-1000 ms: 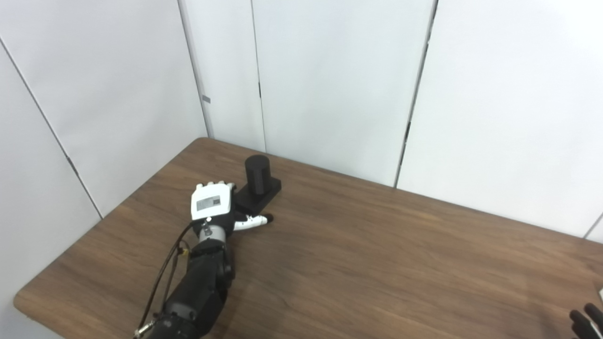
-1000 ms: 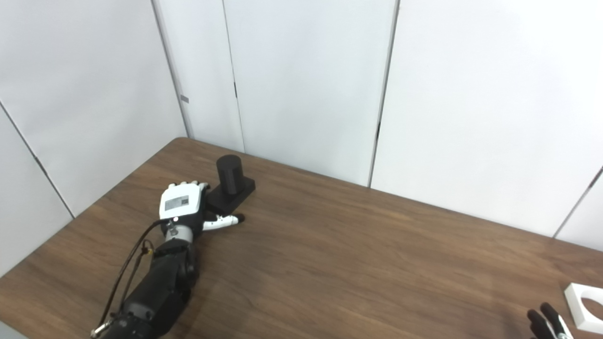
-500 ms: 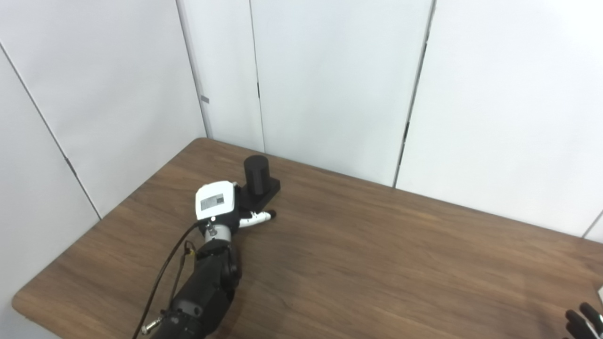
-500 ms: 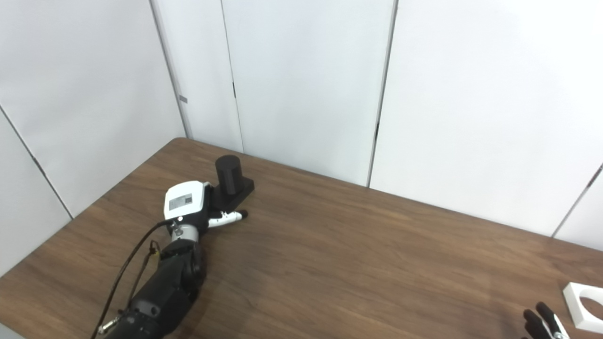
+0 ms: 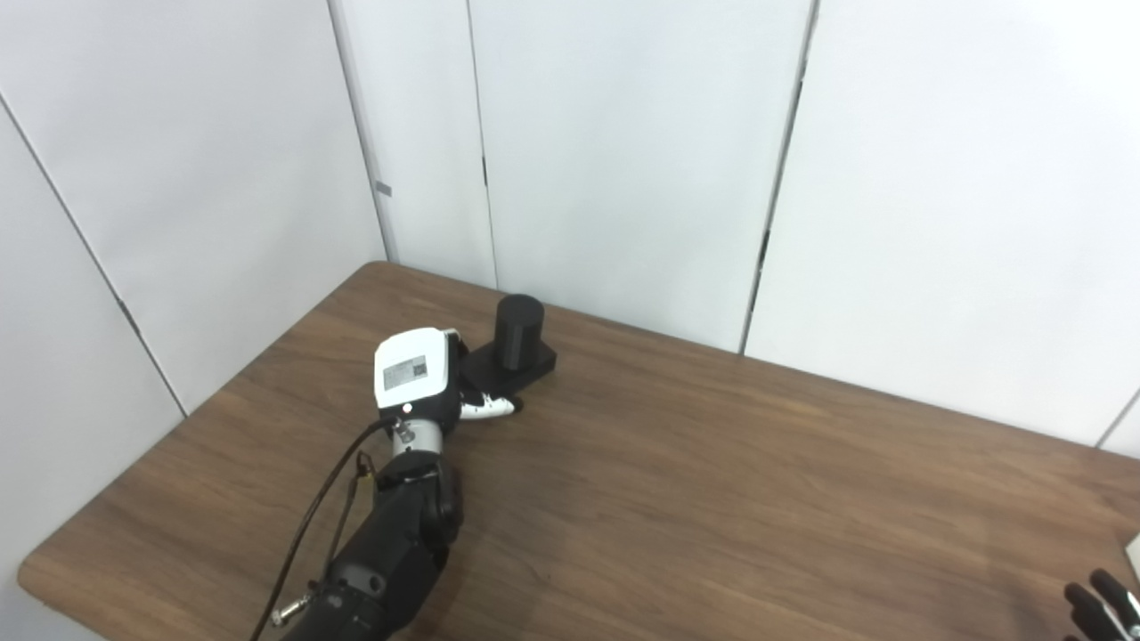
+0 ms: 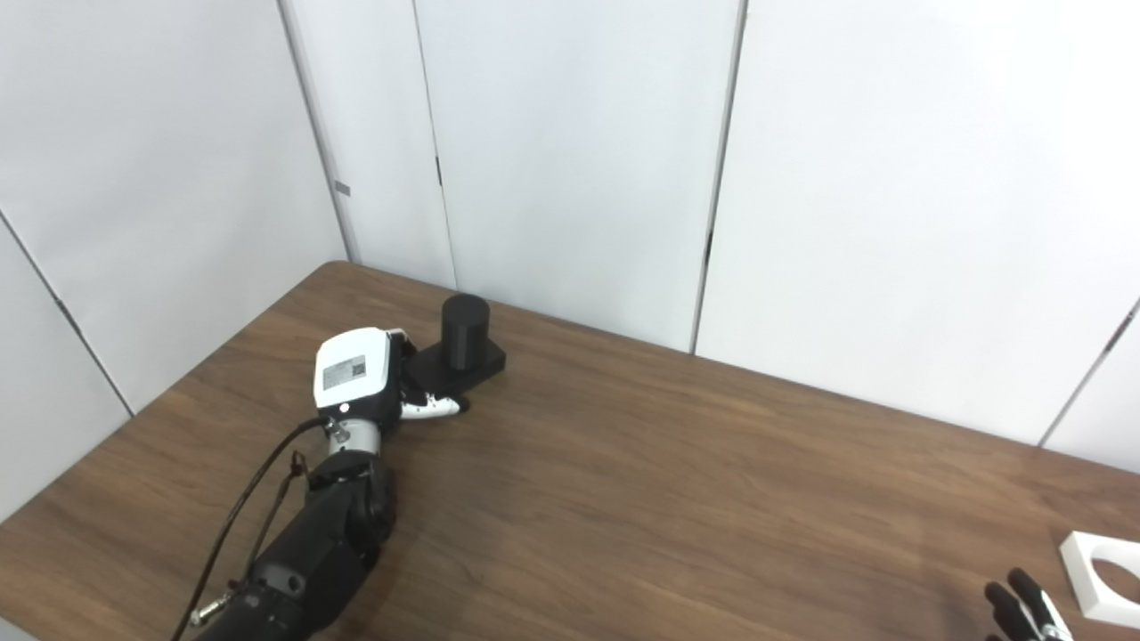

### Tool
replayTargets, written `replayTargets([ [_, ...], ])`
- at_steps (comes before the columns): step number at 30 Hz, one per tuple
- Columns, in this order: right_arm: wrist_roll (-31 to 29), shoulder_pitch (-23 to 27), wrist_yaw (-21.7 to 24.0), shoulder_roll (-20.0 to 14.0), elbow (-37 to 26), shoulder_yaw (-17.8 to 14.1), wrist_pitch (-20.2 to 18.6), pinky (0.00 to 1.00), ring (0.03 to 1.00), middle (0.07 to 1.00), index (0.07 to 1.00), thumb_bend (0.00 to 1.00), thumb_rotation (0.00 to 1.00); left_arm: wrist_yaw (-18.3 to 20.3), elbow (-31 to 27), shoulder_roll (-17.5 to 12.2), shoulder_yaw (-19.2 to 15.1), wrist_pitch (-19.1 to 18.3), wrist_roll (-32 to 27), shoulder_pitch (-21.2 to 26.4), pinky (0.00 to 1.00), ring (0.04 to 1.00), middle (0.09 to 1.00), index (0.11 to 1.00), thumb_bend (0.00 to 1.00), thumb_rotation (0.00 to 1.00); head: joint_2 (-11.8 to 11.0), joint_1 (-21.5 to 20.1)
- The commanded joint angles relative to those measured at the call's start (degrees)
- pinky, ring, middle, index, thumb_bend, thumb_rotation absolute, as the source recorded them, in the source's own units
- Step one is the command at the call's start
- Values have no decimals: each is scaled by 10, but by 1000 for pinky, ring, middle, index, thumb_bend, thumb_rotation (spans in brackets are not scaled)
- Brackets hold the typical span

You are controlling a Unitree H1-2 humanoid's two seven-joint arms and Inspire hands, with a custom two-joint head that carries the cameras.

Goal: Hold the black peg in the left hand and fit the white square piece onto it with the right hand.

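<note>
Left hand point(image 6: 361, 378) right beside black peg point(image 6: 465, 331), thumb under base edge; real hold or not, cannot tell. Right hand point(image 6: 1024, 610) far from peg, only fingertips showing. White square piece point(image 6: 1097, 574) just beside them, waiting.

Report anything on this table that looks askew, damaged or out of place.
Nothing stands out. The black peg stands upright on its flat base beside the left hand. The white square piece lies flat at the table's far right edge, partly cut off, near the right hand. No damage or spill shows.
</note>
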State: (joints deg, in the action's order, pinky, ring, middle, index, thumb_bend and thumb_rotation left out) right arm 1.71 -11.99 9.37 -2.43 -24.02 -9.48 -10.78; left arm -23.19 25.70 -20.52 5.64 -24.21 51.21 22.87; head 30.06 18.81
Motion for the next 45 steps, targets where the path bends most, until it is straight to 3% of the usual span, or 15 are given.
replayTargets([
  [1,-3,-98,-7,0,-37,8,24,866,933,899,920,622,1000,-22,-15,-25,4,2,9,20,803,763,658,479,520,52,1,-2],
  [7,2,-97,-8,3,-40,14,21,820,919,903,917,608,1000,1,-53,-26,0,16,-19,1,800,784,684,480,516,51,11,-27],
  [10,-14,-96,-2,3,-43,16,16,881,953,936,949,652,1000,16,-89,-29,3,20,-27,-14,788,790,697,482,513,52,16,-38],
  [13,-23,-93,-3,5,-50,17,7,933,980,957,976,688,1000,38,-142,-32,8,27,-31,-37,737,773,700,485,509,53,23,-47],
  [16,-26,-89,-5,6,-55,19,-5,967,991,964,992,653,1000,68,-206,-26,10,26,-35,-61,705,757,685,487,507,54,30,-55],
  [20,-22,-86,-7,3,-52,22,-2,946,980,957,992,590,1000,117,-297,-10,20,15,-38,-100,707,757,679,487,507,57,40,-68],
  [26,-5,-85,-14,4,-60,28,-11,921,951,940,974,563,1000,176,-401,4,52,31,-41,-163,673,761,696,488,507,59,63,-101],
  [36,31,-94,-21,11,-85,53,-11,1000,969,928,967,427,1000,239,-466,20,99,151,-123,-278,649,763,712,488,507,52,94,-199],
  [45,54,-104,-34,19,-94,71,-11,1000,948,909,945,477,1000,257,-453,29,147,241,-150,-356,648,764,716,488,509,45,113,-242],
])
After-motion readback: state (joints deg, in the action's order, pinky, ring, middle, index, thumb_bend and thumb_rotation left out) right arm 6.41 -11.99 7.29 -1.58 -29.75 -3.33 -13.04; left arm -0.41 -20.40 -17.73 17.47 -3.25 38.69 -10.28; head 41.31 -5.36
